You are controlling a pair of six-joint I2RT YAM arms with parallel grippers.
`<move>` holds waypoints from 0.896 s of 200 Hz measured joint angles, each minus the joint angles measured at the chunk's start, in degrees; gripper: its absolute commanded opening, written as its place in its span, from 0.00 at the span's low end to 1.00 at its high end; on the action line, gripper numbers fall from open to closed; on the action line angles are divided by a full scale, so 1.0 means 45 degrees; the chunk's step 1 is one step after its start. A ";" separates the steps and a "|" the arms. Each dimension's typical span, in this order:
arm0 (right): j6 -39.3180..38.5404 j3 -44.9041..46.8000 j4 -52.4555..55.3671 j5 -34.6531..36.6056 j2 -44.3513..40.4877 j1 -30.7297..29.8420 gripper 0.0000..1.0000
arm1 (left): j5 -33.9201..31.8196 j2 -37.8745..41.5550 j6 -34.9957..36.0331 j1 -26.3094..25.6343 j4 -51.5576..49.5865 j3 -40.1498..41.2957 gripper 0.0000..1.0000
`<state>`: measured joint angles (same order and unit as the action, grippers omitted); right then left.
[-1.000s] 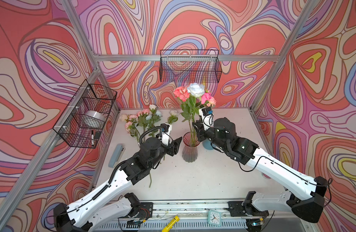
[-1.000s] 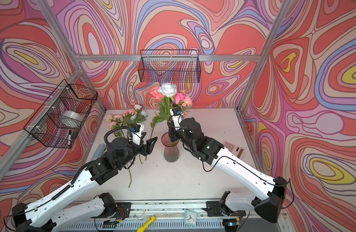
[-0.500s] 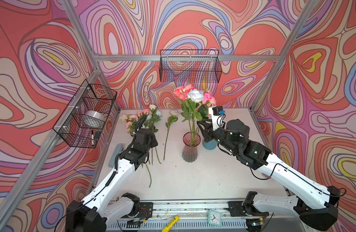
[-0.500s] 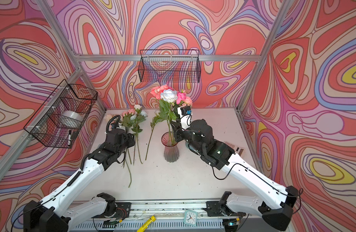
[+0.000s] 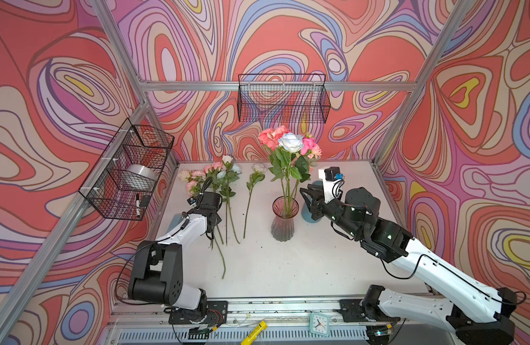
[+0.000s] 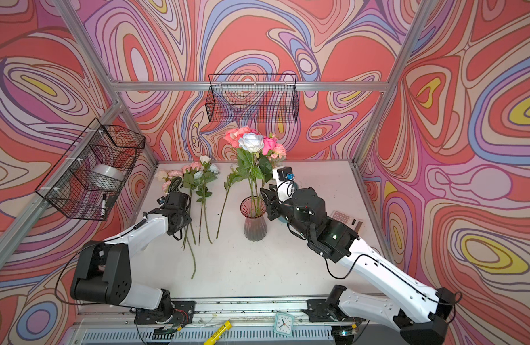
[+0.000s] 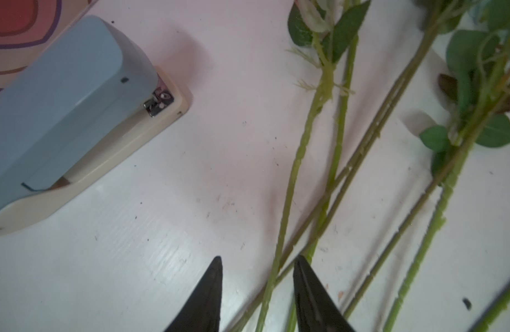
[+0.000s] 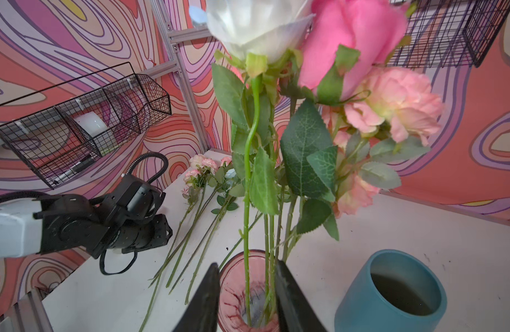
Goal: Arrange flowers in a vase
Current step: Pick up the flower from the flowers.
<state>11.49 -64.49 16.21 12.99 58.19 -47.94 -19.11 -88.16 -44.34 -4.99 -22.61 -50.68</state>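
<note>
A white tabletop (image 5: 272, 268) forms the floor of a cell with swirl-patterned walls. Two white-and-black arms reach in from its near edge: the right arm (image 5: 422, 263) stretches toward the middle, and the left arm (image 5: 180, 233) bends over the table's left part. A black wire basket (image 5: 283, 101) hangs on the back wall. A compartmented wire basket (image 5: 129, 170) on the left wall holds a pale roll (image 5: 139, 173). Near the middle a pink-tinted ribbed glass vase (image 5: 283, 221) stands upright, holding some of the long green-stemmed artificial flowers (image 5: 290, 143), with coral, white and pink blooms. The loose stems (image 5: 224, 203) lie flat to the left of the vase, heads toward the back wall. One white-headed stem (image 5: 251, 197) lies alone between them and the vase. The right gripper (image 5: 308, 199) sits just beside the vase's mouth, its jaws narrowly apart and nothing clamped between them. A round teal pot (image 8: 391, 293) stands beside it. The left gripper (image 7: 258, 257) is down at the loose stems, its jaws partly apart with thin stems crossing the gap, unpinched. A blue-and-cream stapler (image 7: 69, 109) lies near, apart from the stems.
</note>
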 measured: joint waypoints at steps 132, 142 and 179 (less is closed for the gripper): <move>0.0049 0.0573 0.0427 0.0277 -0.0952 0.0000 0.34 | 0.1457 -0.2531 0.1287 0.0442 0.0665 -0.1438 0.00; 0.0049 0.0597 0.0481 0.0301 -0.1010 0.0000 0.34 | 0.1511 -0.2531 0.1287 0.0442 0.0665 -0.1438 0.00; 0.0063 0.0597 0.0563 0.0359 -0.1171 0.0000 0.34 | 0.1545 -0.2152 0.1389 0.0442 0.0544 -0.1375 0.00</move>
<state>11.77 -61.80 18.74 14.61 52.93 -47.94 -12.16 -97.84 -38.09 -3.01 -20.16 -56.86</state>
